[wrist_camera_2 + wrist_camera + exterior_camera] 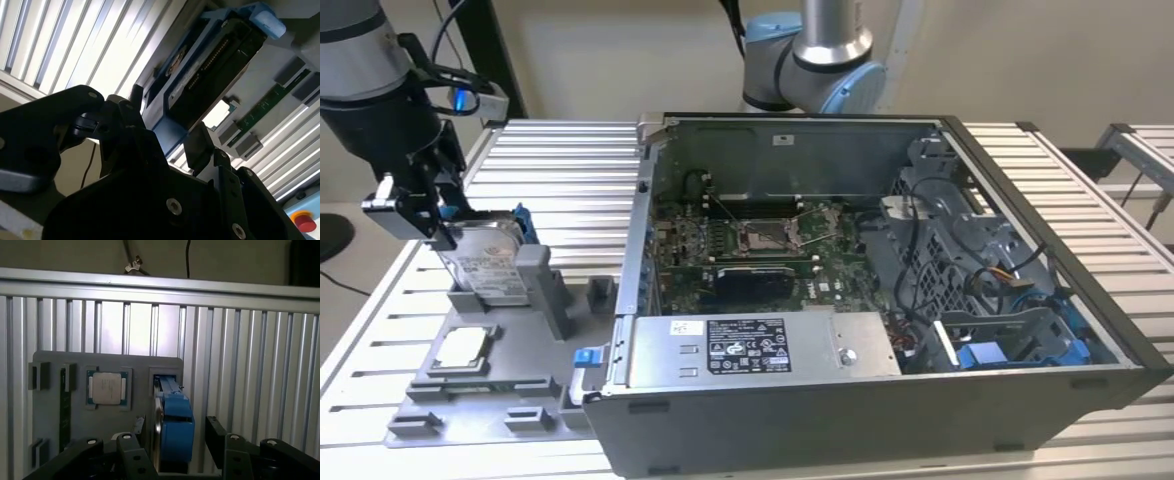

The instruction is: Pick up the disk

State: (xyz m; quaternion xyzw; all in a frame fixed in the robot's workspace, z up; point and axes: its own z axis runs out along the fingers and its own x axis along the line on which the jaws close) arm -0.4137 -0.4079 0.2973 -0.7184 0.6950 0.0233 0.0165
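The gripper (179, 432) is hanging over the disk (174, 407) with its jaws standing wide. One finger (216, 432) is sitting clear of the blue rail, the other close by the opposite face. The disk is standing on edge in a slot of the grey holder (520, 395) — in the exterior view, at 9 o'clock from the open case (881, 420). A chip (464, 347) is lying at the disk's 6 o'clock, all of it resting on the grey holder.
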